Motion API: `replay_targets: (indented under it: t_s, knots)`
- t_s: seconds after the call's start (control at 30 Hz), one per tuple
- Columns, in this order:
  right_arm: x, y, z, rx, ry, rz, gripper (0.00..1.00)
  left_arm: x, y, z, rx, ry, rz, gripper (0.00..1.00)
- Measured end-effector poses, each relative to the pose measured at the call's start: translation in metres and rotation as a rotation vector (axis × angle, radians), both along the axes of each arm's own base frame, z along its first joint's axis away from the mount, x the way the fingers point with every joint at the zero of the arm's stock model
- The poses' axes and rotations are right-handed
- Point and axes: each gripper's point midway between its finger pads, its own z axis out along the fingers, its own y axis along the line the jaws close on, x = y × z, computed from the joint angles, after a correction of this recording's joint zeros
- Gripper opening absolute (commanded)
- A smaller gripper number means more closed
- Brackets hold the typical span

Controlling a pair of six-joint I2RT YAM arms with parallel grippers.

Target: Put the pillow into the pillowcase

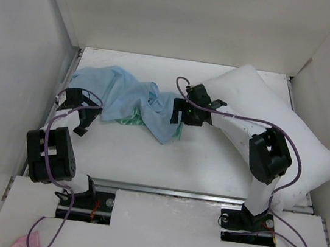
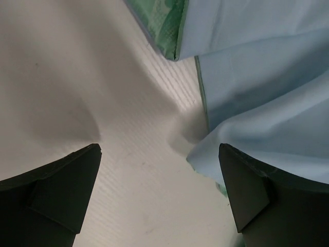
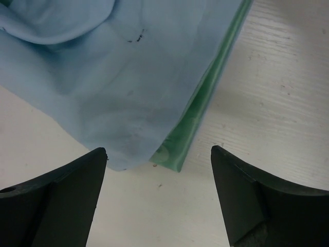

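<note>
The left pincer (image 2: 159,149) gapes empty over bare table (image 2: 139,195) at the 8 o'clock edge of the pillowcase (image 1: 126,96), the right pincer (image 3: 158,150) gapes empty over its 4 o'clock corner, seemingly flanking the crumpled cloth to find its mouth, while the pillow (image 1: 261,97) lies uncased at the table's 2 o'clock.

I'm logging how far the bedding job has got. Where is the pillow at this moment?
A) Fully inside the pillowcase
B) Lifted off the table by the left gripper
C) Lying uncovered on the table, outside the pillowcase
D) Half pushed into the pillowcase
C: the top view shows the whole white pillow lying bare at the right, while the pillowcase is a crumpled blue heap to its left.
</note>
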Motion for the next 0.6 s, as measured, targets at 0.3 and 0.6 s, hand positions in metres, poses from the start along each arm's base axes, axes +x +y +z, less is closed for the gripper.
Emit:
replay_targets:
  t_s: [0.3,0.6]
  knots:
    - [0.003,0.017,-0.034,0.047,0.064,-0.006,0.8,0.045,0.004,-0.005,-0.017,-0.081,-0.012,0.76]
    - [0.009,0.029,-0.041,0.075,0.076,-0.01,0.38,0.07,-0.009,-0.021,-0.063,-0.086,-0.084,0.0]
